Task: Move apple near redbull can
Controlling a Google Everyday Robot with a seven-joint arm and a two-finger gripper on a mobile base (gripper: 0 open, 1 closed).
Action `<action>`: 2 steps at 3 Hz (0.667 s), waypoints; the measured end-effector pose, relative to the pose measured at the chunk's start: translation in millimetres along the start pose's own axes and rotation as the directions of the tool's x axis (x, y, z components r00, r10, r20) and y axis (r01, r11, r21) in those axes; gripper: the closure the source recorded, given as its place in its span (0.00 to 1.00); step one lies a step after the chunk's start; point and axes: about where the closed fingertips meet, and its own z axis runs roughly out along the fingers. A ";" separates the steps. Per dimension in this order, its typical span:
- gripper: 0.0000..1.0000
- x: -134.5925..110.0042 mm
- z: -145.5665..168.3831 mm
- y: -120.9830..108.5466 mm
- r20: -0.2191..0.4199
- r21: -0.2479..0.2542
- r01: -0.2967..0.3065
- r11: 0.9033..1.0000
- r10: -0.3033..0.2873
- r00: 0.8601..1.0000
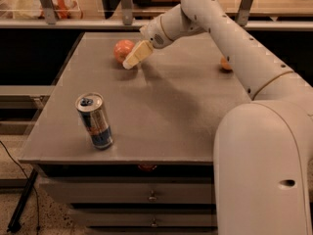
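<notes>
**Gripper at the apple, far across the table from the redbull can**

On my feed the robot's white body (264,170) fills the lower right, well to the right of the redbull can and closer to the camera than it. The arm (230,43) rises from the body and bends back over the table (166,111) towards the far edge, ending behind the can and a little to its right.

The table is a grey-brown slab that carries everything in the task. Under its front edge, just below the can, I see drawer fronts (127,195) with small handles.

The redbull can (94,121) stands near the front left corner. It is silver and blue, its pull-tab top is visible, and it leans slightly in my view.

The apple (122,49) lies well apart from the can, straight back from it near the far edge. It is reddish-orange and sits on the table surface.

The gripper (131,62) is angled down and to the left, with its pale tip low by the apple's right side. The apple is just beside the gripper on the left, and in my view the two overlap. I cannot tell whether they touch, but the gripper is open.

A smaller orange fruit (225,64) sits far to the right of the can, by the table's right edge and partly behind the arm.
</notes>
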 end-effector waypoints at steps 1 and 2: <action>0.17 -0.2 3.9 0.7 0.002 -0.008 -0.001 1.000 0.001 1.000; 0.41 0.8 4.4 0.4 0.003 -0.010 -0.003 1.000 0.003 1.000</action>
